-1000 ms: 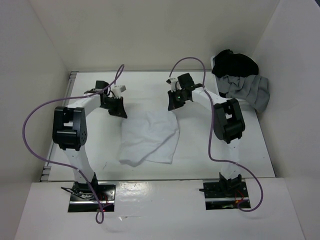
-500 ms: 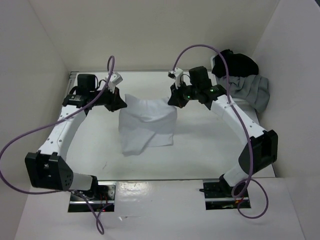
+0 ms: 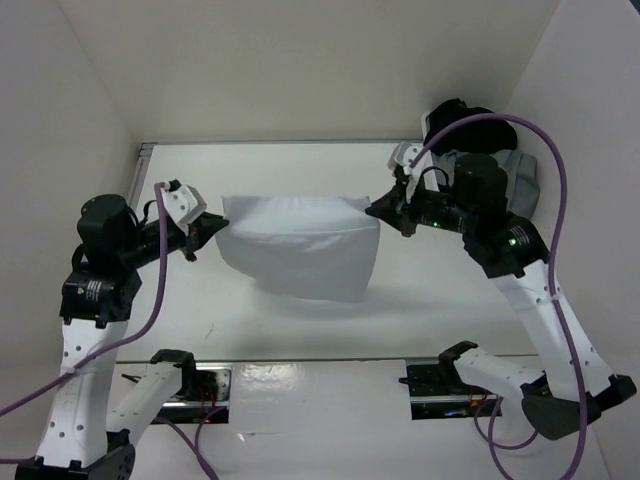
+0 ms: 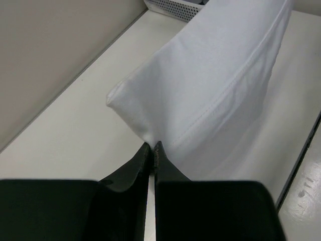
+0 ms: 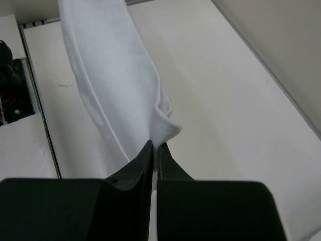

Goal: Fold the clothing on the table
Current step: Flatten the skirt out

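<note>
Hanging stretched between both tools, the clothing (image 3: 300, 250) spanned above the counter (image 3: 450, 300), long axis running tool to tool. The left tool (image 4: 152, 148) pinched one top corner right at its tips; the right tool (image 5: 154, 145) pinched the other, each equally near.

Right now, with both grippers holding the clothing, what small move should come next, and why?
Probably lower both together, so the clothing comes to lie flat on the table. The left gripper and the right gripper each pinch one top corner, and it hangs stretched between them, not yet spread out.
</note>
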Robot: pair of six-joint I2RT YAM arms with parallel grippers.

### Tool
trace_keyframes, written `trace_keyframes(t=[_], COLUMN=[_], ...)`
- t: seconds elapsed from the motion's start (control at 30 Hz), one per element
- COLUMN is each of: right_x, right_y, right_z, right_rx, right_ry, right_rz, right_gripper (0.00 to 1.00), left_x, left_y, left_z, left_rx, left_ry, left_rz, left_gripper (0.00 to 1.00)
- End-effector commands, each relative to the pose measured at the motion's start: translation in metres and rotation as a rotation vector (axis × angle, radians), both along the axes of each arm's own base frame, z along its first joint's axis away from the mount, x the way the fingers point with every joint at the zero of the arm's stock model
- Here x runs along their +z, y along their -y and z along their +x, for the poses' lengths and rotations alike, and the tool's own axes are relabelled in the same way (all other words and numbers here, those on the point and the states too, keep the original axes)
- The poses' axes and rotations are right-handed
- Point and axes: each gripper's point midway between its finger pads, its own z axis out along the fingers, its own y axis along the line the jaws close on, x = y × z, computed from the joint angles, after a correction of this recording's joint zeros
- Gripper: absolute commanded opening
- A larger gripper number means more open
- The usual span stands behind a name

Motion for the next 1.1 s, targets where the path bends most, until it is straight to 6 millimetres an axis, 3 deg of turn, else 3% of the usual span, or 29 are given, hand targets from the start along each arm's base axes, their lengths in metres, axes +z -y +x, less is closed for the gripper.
trace_keyframes(t=[0.0,0.13,0.23,0.33,0.43,0.57,0.67,0.8,0.9,1.07], right_x=[0.005,0.017,0.011,0.006,-0.006,-0.029,-0.035,-0.018,-0.014,-0.003], right_y=[0.002,0.006,0.007,0.006,0.005,0.001,-0.005,-0.002,0.002,0.013], right_z=[-0.003,-0.018,-0.037,-0.042,-0.038,-0.011,-0.007,-0.021,-0.034,-0.036], right_rx=[0.015,0.044,0.103,0.127,0.118,0.063,0.091,0.116,0.129,0.08], right_ry=[-0.004,0.033,0.019,0.013,-0.007,-0.063,-0.094,-0.052,-0.04,0.009], right_rz=[0.024,0.043,0.052,0.051,0.041,0.019,0.019,0.036,0.037,0.042], right_gripper=[0.0,0.0,0.0,0.0,0.0,0.0,0.0,0.0,0.0,0.0], left_x=[0.002,0.009,0.01,0.006,-0.003,-0.015,-0.01,-0.008,-0.018,-0.011], left_y=[-0.003,0.002,0.004,0.009,0.012,0.011,0.014,0.015,0.014,0.013], left_z=[0.001,-0.014,-0.026,-0.035,-0.033,-0.014,-0.013,-0.021,-0.025,-0.04], left_rx=[0.006,-0.038,-0.075,-0.124,-0.148,-0.138,-0.158,-0.182,-0.186,-0.177], left_ry=[-0.001,0.017,0.029,0.02,-0.006,-0.057,-0.055,-0.043,-0.049,0.009], left_rz=[0.0,0.002,0.004,-0.004,-0.006,-0.004,-0.011,0.0,0.01,0.017], left_gripper=[0.0,0.0,0.0,0.0,0.0,0.0,0.0,0.0,0.0,0.0])
